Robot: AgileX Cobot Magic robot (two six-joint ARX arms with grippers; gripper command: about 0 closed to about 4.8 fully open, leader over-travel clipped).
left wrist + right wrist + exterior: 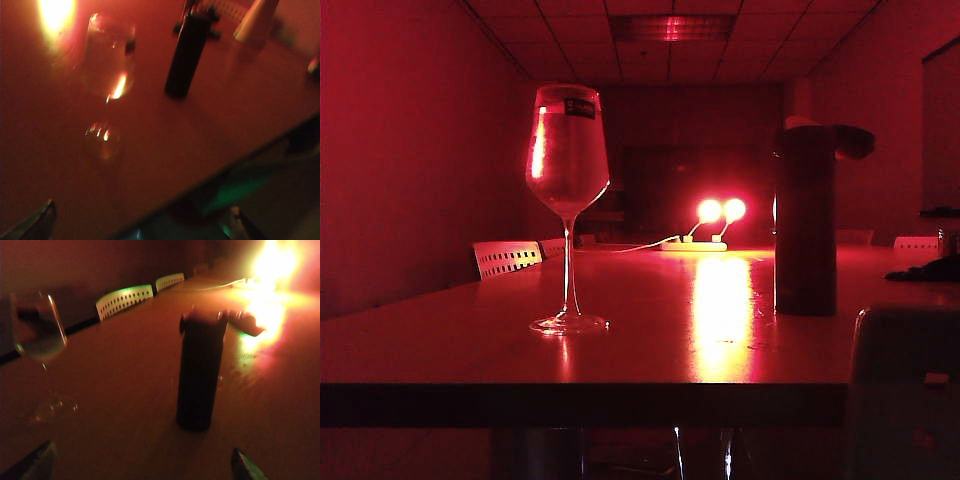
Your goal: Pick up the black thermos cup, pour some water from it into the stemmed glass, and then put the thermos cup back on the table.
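Red-lit table (650, 350), both arms pulled back near its front edge: left gripper (140, 225) and right gripper (140, 465) jaws wide, empty, off black thermos cup (200, 375) and stemmed glass (567, 200).

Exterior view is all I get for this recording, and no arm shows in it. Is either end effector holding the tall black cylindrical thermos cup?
Observer: No. The right end effector is open and empty. The tall black cylindrical thermos cup stands upright on the glossy brown wooden table ahead of it.
Operator: And the left one?
Observer: The left end effector is open too, with nothing between its fingers. The tall clear stemmed glass stands ahead of it, untouched.
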